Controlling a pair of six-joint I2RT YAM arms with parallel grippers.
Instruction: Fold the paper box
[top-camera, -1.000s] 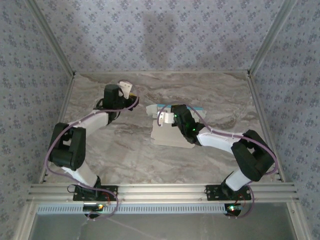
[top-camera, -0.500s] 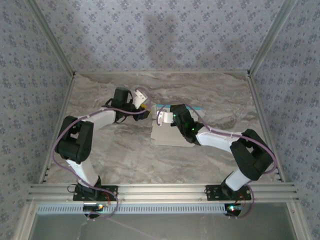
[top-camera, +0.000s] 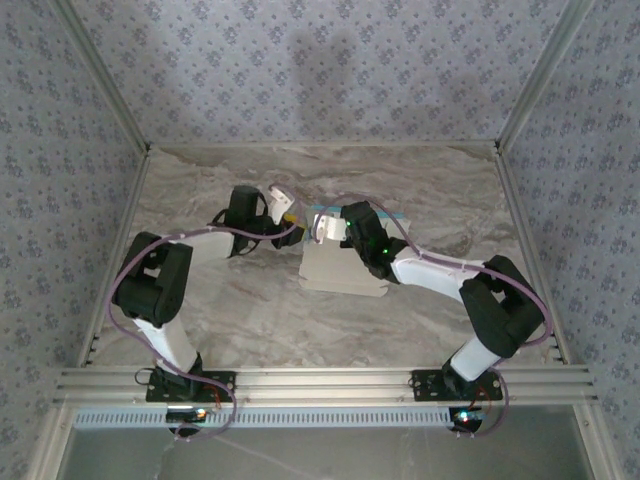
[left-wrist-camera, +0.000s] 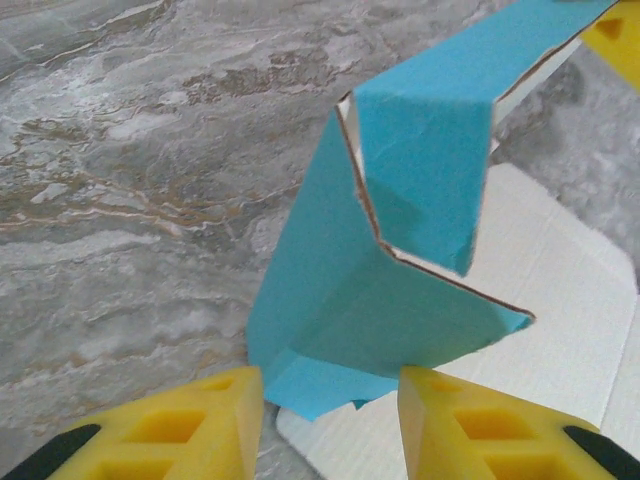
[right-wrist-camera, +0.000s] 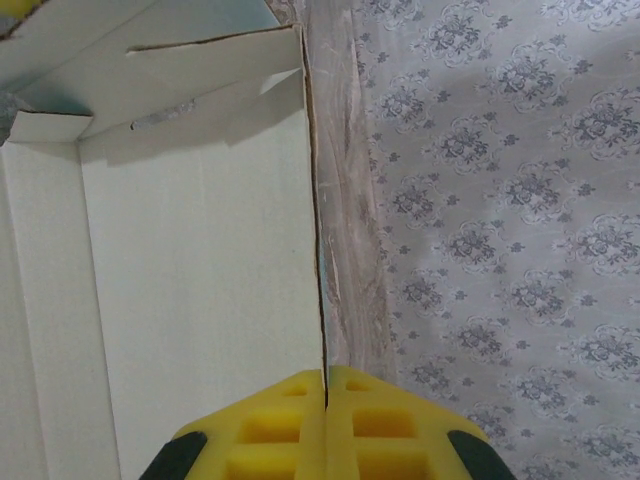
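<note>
The tabletop (top-camera: 220, 300) carries the box (top-camera: 338, 274) near its middle, pale inner side up, with its far edge raised. Over the last second the left arm (top-camera: 195, 240) has swung in from the far left and now reaches the box's far-left corner. The right arm (top-camera: 430, 268) has hardly shifted.

From the left wrist, a blue flap (left-wrist-camera: 420, 150) stands creased and leans over the pale floor. Its lower tip sits just ahead of the left pincer (left-wrist-camera: 330, 400), whose fingers are spread and seem to touch nothing. The right pincer (right-wrist-camera: 326, 385) is pressed together on the thin edge of a pale panel (right-wrist-camera: 200, 280), pinning the box.

So the box looks anchored and the free arm is placed to work that flap. The fold seems early, with most walls still flat.
</note>
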